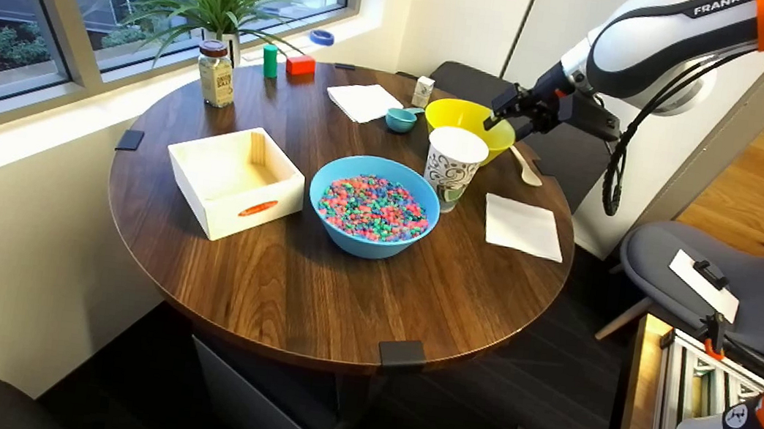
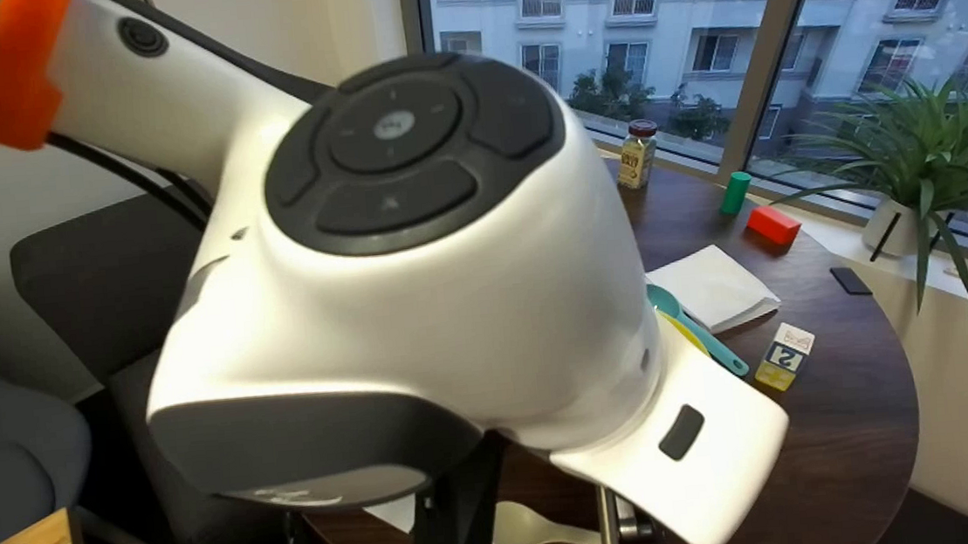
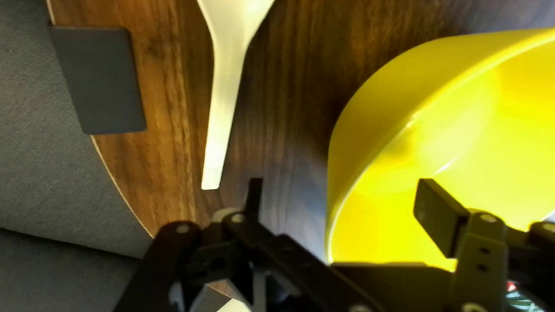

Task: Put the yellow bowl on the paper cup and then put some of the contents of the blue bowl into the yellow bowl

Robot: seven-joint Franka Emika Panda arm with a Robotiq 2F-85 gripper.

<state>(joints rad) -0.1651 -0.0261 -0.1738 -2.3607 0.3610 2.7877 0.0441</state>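
My gripper (image 3: 342, 197) is spread, grasping nothing: in the wrist view one finger (image 3: 254, 197) hangs left of the yellow bowl (image 3: 455, 130), outside it, the other to the right, over or in its hollow. So the rim runs between, and I judge closing on this wall comes next; how deep my tips reach, I can't tell. Farther from me, in an exterior view, the paper cup (image 1: 453, 168) stands upright just on the bowl's near side, then the blue bowl (image 1: 366, 248), farther left.
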